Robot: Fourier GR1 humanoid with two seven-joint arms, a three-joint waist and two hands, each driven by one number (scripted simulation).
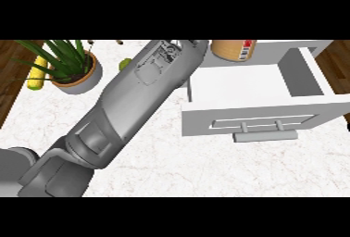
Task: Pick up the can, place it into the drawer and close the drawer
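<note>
While the grey forearm (130, 106) is stretching diagonally from the lower left of the frame to the upper centre, the transport step of the task appears to be in hand: the can (234, 49) is sitting at the top edge of the frame, just right of the forearm's far end and above the rear of the open drawer (239, 83). Which arm this is cannot be told from the view. The robot hand itself is lying beyond the visible area or behind the wrist housing, so it cannot be told how far its fingers are spread or whether they are wrapped round the can. No second hand is showing.

The can is showing as a tan cylinder with a red-and-white label at its right side. Only its lower portion is visible, so its long axis cannot be fixed with certainty; it appears to be running roughly toward the viewer, that is, upright or nearly so.

The drawer is standing pulled out at the upper right, its white floor bare, its front panel and handle (265, 135) facing the lower edge of the frame.

The next move is judged to call for carrying the can down over the drawer cavity, lowering it onto the floor, releasing it, then pushing the front panel toward the top of the frame.

A potted plant (71, 69) and a corn cob (37, 71) are resting on the marble worktop (205, 166) at the upper left.
</note>
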